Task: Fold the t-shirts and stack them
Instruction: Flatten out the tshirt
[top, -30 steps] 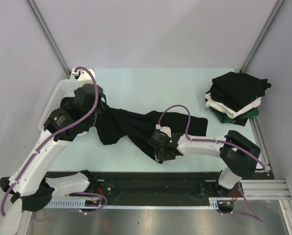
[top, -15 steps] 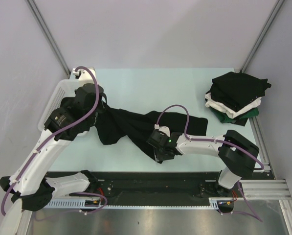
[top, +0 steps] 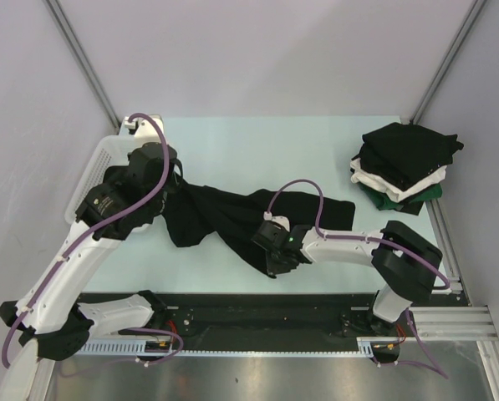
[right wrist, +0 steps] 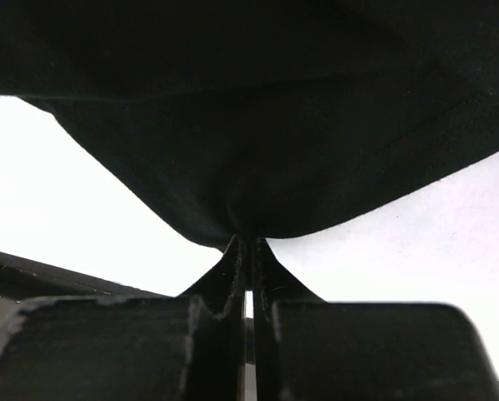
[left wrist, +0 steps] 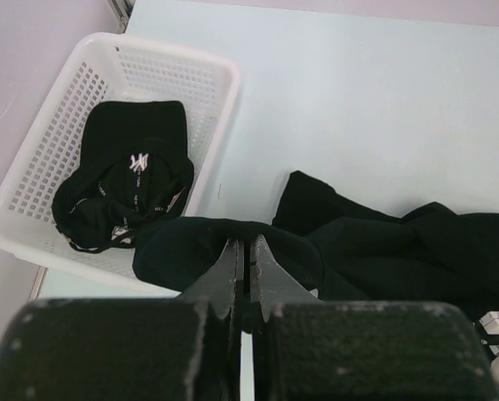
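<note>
Okay, my L tool [left wrist: 247, 255] & R tool [right wrist: 247, 244] both pinch the black t-shirt [top: 224, 213]; it lies long-ways left-to-right btw them

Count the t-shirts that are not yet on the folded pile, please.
1. One black t-shirt lies crumpled across the table, pinched by the left gripper and the right gripper. A black cap is in the white basket.

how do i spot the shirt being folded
On the table, look between the white basket and the folded stack at far right. It is the black t-shirt sprawled loose, pinched by the left end effector and right end effector.
</note>
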Robot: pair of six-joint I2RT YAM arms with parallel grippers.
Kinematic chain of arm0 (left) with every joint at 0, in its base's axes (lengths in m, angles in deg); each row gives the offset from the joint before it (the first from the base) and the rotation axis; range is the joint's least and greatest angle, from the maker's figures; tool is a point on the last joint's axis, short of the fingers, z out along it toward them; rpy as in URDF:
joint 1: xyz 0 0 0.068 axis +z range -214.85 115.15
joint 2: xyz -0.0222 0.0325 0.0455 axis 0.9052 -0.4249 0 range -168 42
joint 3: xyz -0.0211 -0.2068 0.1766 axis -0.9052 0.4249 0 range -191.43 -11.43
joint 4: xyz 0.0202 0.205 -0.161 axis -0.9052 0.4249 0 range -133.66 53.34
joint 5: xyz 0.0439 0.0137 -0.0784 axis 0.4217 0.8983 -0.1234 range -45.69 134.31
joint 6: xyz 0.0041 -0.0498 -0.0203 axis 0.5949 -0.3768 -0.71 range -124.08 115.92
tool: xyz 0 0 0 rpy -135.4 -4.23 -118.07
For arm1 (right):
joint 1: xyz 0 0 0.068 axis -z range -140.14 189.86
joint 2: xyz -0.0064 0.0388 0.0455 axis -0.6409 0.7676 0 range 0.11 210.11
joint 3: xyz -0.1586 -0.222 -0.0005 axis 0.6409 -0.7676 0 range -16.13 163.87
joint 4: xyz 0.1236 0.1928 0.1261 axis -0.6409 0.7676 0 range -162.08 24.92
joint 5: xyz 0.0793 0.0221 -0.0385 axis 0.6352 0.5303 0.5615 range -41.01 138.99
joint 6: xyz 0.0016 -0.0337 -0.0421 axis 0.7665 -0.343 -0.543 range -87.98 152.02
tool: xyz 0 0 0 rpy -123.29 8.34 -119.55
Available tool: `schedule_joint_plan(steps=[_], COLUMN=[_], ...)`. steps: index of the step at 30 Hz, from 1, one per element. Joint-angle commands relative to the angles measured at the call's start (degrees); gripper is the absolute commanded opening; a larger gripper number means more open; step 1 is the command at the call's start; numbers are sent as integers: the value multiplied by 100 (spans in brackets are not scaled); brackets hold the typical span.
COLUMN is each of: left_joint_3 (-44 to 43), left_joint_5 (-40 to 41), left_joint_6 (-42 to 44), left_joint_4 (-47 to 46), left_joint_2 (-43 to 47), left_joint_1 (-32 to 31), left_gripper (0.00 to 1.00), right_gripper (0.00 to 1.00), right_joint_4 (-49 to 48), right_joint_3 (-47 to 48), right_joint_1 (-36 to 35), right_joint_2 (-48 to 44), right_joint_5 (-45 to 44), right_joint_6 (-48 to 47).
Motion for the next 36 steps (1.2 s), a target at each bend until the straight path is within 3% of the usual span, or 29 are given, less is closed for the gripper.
schedule_joint_plan(steps=[1,11,15,21,25,31,36], left_joint_3=[-241,-224,-66,181,102,-214,-1153], left_joint_5=[42,192,218,-35,-247,-757,-1109], left_joint_6=[29,134,213,415,599,846,1039], left_joint_4=[-39,-152,-442,-995,-1312,-1857,-1981], left_joint_2=[115,63,10,-280,-745,-1396,-2379], left_joint_1=[35,44,44,149,254,641,1124], left_gripper=[0,0,0,0,0,0,0], right_gripper=[0,0,0,0,0,0,0], right_joint_4=[67,708,1086,1394,1359,867,717], right_joint_3=[-223,66,382,1147,1797,2922,4318], right_joint_1=[54,642,1108,2364,3233,3903,4562], right_joint_2=[128,-1110,-1638,-2104,-2043,-1640,-850], right_joint_5=[164,-529,-820,-996,-1145,-1734,-1831], right_joint_6=[-30,-461,-759,-1489,-2216,-3202,-3835])
